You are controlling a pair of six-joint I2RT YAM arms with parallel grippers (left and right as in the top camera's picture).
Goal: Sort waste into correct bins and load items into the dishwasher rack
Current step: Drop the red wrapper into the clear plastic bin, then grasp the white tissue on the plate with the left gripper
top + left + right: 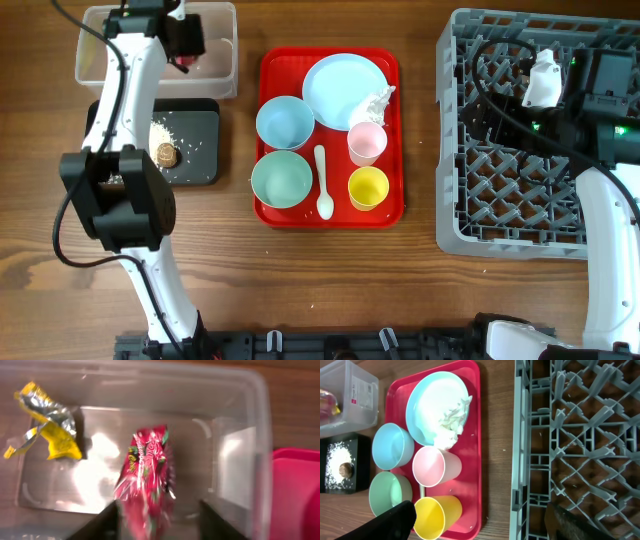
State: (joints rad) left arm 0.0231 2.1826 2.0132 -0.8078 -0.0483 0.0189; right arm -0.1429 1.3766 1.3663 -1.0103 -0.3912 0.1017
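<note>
My left gripper [185, 45] hangs over the clear tub [225, 60], fingers apart [159, 525]. A blurred red wrapper [147, 477] lies loose between them. A yellow wrapper [52, 427] lies in the tub's far corner. The black tray [195, 115] holds rice [165, 135] and a brown piece [167, 154]. On the red serving tray [395, 210] sit a plate [345, 90] with a tissue [378, 102], two bowls [285, 122] [280, 180], a pink cup [366, 143], a yellow cup [367, 187] and a spoon [323, 182]. My right gripper [545, 80] is open and empty over the grey rack [500, 200].
In the right wrist view my open fingers [480, 522] straddle the rack's left edge [520, 460] and a strip of bare wood beside the red tray [475, 485]. The left arm's links stretch over the black tray.
</note>
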